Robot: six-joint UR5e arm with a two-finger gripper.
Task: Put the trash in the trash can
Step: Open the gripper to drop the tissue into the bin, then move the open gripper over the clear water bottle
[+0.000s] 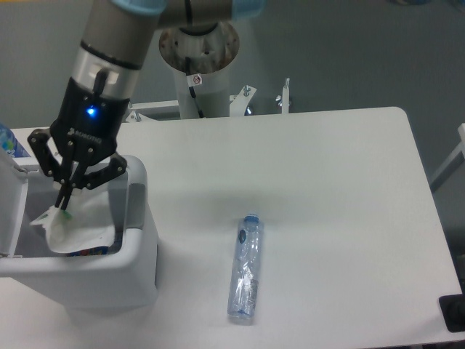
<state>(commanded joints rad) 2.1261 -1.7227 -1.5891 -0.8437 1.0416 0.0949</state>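
My gripper [65, 203] hangs over the open mouth of the white trash can [138, 240] at the left, shut on a crumpled white paper napkin [78, 229]. The napkin dangles from the fingertips inside the can's opening, above a colourful packet that peeks out under it. The can's lid [10, 211] stands hinged open on its left side. A clear crinkled plastic water bottle [245, 267] with a blue cap lies flat on the white table [327, 182], well to the right of the can and apart from the gripper.
The arm's base column [197, 65] rises behind the table's far edge. A blue object [7, 142] shows at the left edge behind the lid. A dark block [453, 313] sits past the table's right front corner.
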